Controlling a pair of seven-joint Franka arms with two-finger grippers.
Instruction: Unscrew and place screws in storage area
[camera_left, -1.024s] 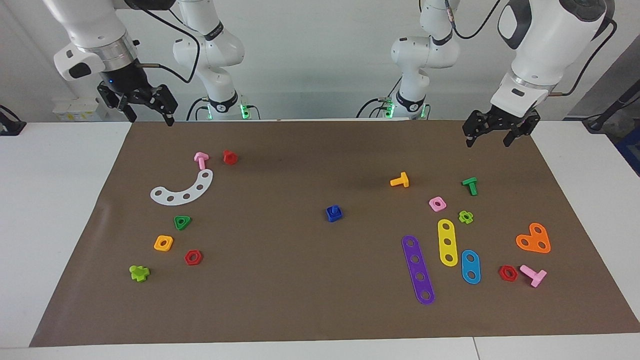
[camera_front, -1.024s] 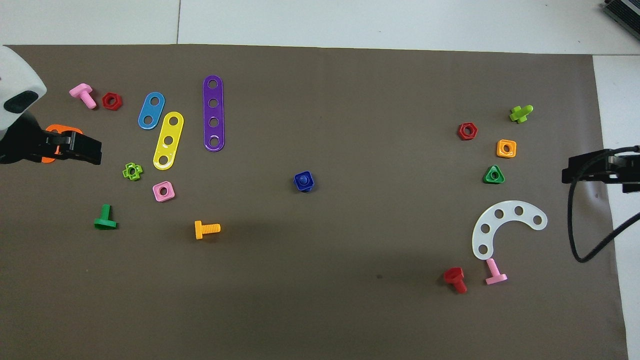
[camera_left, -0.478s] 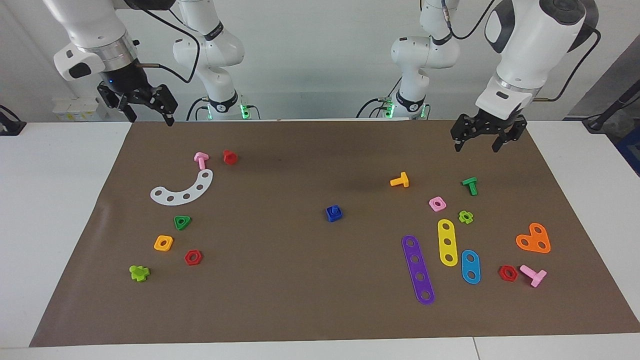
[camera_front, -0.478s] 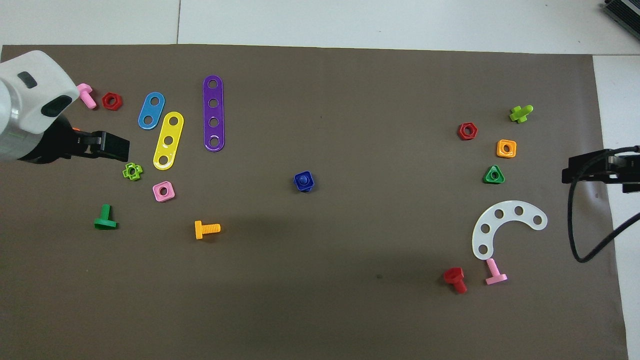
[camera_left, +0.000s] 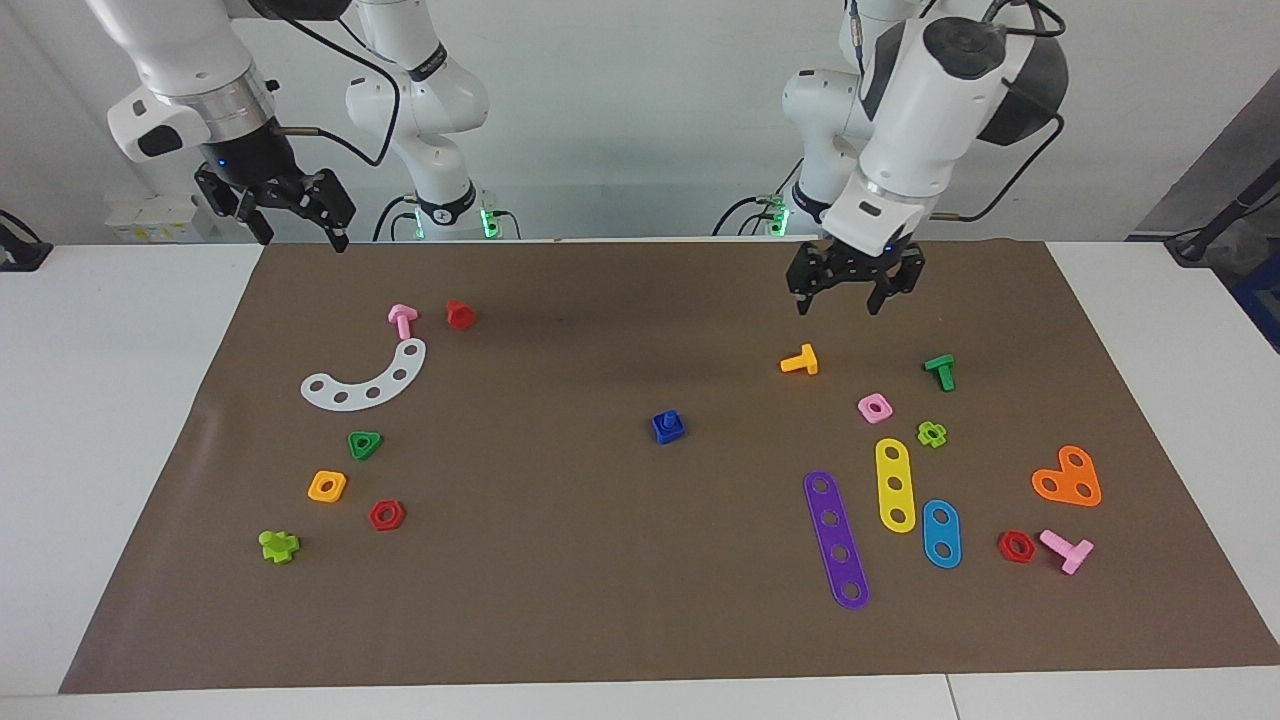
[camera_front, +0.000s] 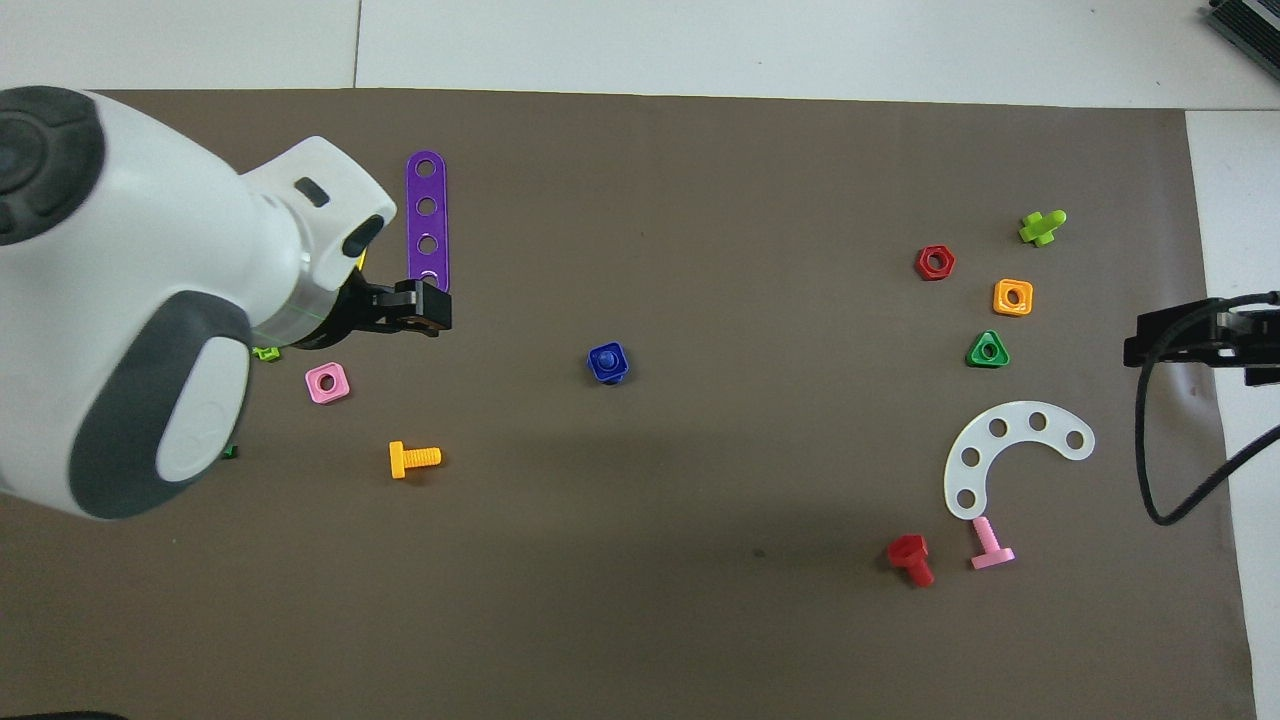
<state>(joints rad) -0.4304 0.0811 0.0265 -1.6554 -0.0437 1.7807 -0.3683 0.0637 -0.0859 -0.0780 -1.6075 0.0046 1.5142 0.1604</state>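
Blue screw (camera_left: 668, 426) sitting in its square nut, mid-mat; my left end effector (camera_left: 851, 294) and right end effector (camera_left: 283, 213) hanging apart-fingered, empty.

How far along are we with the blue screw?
Done: nothing; the blue screw sits in its blue nut mid-mat. In hand: neither; the open left gripper hangs near the purple strip, and the open right gripper waits. Left: unscrewing, storing.
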